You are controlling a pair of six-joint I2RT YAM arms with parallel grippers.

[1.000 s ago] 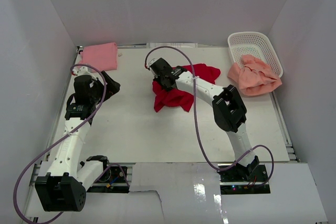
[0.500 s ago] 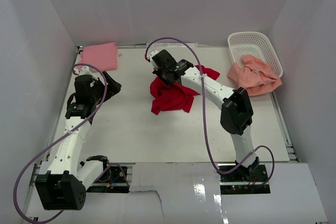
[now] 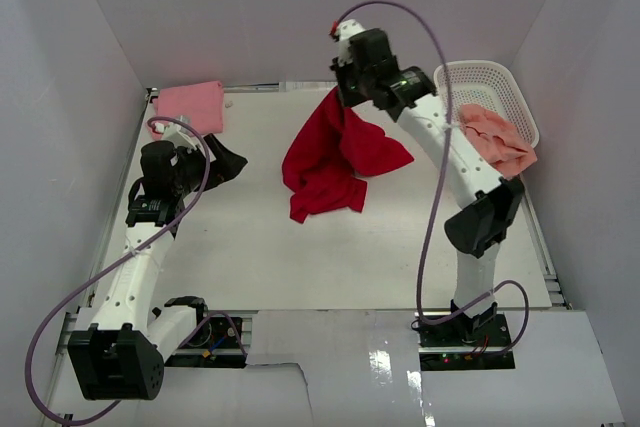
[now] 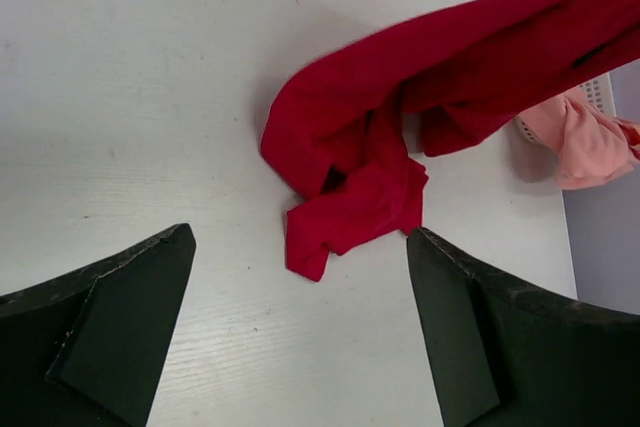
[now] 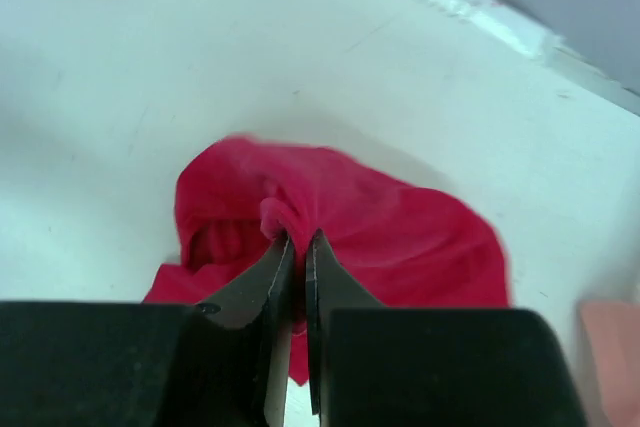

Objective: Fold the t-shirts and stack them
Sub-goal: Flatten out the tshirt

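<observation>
We see soft, matt cloth in the bright red crumpled t-shirt (image 3: 330, 162) and the salmon-peach crumpled shirt (image 3: 495, 147) — the white lattice basket (image 3: 478, 77) looks like smooth plastic, the white tabletop (image 3: 260, 247) matt and faintly grained.

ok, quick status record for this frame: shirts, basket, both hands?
red t-shirt: crumpled, one end pinched and lifted, lower end on the table
pink t-shirt: folded, far left corner
basket: white lattice, far right corner
salmon t-shirt: bunched, draped over the basket's near rim
right hand: shut on the red t-shirt, raised
left hand: open, holding nothing, at the left side
</observation>
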